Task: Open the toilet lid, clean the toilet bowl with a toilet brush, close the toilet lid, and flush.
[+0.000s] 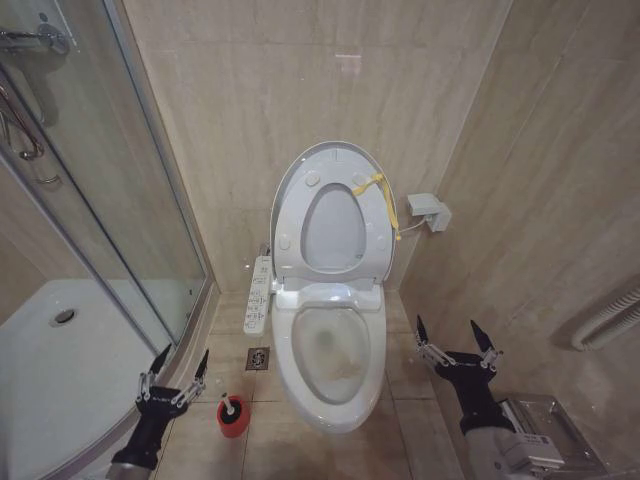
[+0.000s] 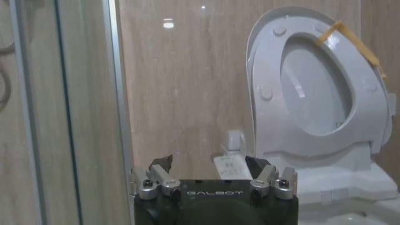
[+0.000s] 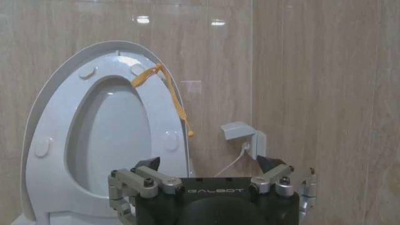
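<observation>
Lid [image 1: 330, 160] is up, leaning on the wall with the seat [image 1: 333, 228] raised against it, yellow cord [image 1: 385, 195] tied at its right edge; bowl [image 1: 333, 352] exposed. So the opening step looks done and cleaning is next, not yet started. Brush [image 1: 229, 404] sits in its red cup [image 1: 232, 418] on the floor, just left of the bowl. Left gripper [image 1: 176, 372] hangs low, just left of the cup, fingers spread, holding nothing. Right gripper [image 1: 458, 340] is on the other side of the bowl, also spread wide and empty, apparently idle. Next move, as I read it: left arm shifts right and down over the handle, closes on the thin stick, lifts straight out of the cup. Handle is slim and short above the cup, so alignment needs to be tight; an off-centre approach could tip the cup.
</observation>
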### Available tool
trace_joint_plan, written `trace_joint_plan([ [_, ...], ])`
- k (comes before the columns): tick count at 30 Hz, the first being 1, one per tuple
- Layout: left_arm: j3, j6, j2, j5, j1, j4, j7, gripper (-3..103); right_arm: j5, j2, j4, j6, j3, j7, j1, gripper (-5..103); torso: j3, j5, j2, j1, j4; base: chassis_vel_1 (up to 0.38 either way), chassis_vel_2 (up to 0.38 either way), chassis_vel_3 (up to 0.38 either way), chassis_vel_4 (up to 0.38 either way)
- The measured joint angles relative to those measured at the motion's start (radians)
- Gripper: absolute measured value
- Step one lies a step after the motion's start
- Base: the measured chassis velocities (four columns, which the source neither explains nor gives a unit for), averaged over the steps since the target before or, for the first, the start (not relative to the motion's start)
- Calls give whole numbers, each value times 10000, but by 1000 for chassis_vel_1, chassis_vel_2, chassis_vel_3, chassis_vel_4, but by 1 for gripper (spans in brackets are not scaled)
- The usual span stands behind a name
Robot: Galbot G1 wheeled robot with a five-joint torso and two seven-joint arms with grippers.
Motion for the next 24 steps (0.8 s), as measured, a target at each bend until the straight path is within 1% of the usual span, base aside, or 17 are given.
trace_joint_plan([
  [1,35,-243,-38,44,-71,301,1,85,-1,1,0,0,0,0,0,100,0,0,0,0,-2,0,0,0,0],
  [2,87,-461,-91,44,-169,687,-23,81,0,1,0,0,0,0,0,100,0,-1,0,0,-2,0,0,0,0],
  [3,87,-461,-91,44,-169,687,-23,81,0,1,0,0,0,0,0,100,0,-1,0,0,-2,0,0,0,0],
  [7,233,-659,-166,-168,-346,1745,-33,81,0,0,-1,0,1,0,0,100,0,0,0,0,0,0,0,0,0],
  [9,261,-739,-175,-170,-418,2040,15,81,0,1,-1,0,0,0,0,100,0,-1,0,0,0,0,0,0,0],
  [10,302,-1024,-179,-178,-672,2788,309,80,0,1,0,0,1,0,0,100,0,-1,0,0,-1,0,0,0,0],
  [12,317,-1139,-177,-179,-779,3035,443,80,0,0,0,0,0,0,0,100,0,-1,0,0,0,0,0,0,0],
  [13,381,-1472,-154,-185,-1096,3727,843,80,-1,1,0,0,1,0,0,100,0,-2,0,0,-1,0,0,0,0],
  [14,412,-1621,-141,-187,-1276,4058,1023,80,0,0,0,0,1,0,0,100,0,-2,0,0,1,0,0,0,0],
  [15,455,-1874,-109,-210,-1640,4619,1356,80,0,0,-1,0,0,0,0,100,0,-2,0,0,1,0,0,0,0],
  [16,455,-1874,-109,-210,-1640,4619,1356,80,0,0,-1,0,0,0,0,100,0,-2,0,0,1,0,0,0,0],
  [17,487,-2035,-72,-218,-1919,4974,1549,80,0,0,0,0,0,0,0,100,0,-3,0,0,0,0,0,0,0],
  [18,537,-2190,-29,-232,-2201,5347,1663,76,0,0,-1,0,1,0,0,100,0,-1,0,0,-2,0,0,0,0],
  [20,769,-2391,58,-639,-2745,6091,1780,76,0,0,-1,0,0,0,0,100,1,-1,0,0,-2,0,0,0,0],
  [21,769,-2391,58,-639,-2745,6091,1780,76,0,0,-1,0,0,0,0,100,1,-1,0,0,-2,0,0,0,0],
  [22,968,-2437,122,-984,-3055,6515,1841,76,0,1,-1,0,0,1,0,100,1,-4,0,0,-3,0,0,0,0],
  [24,1139,-2455,191,-1167,-3364,6948,2034,76,-1,0,0,0,1,0,0,100,1,0,0,0,-2,0,0,0,0],
])
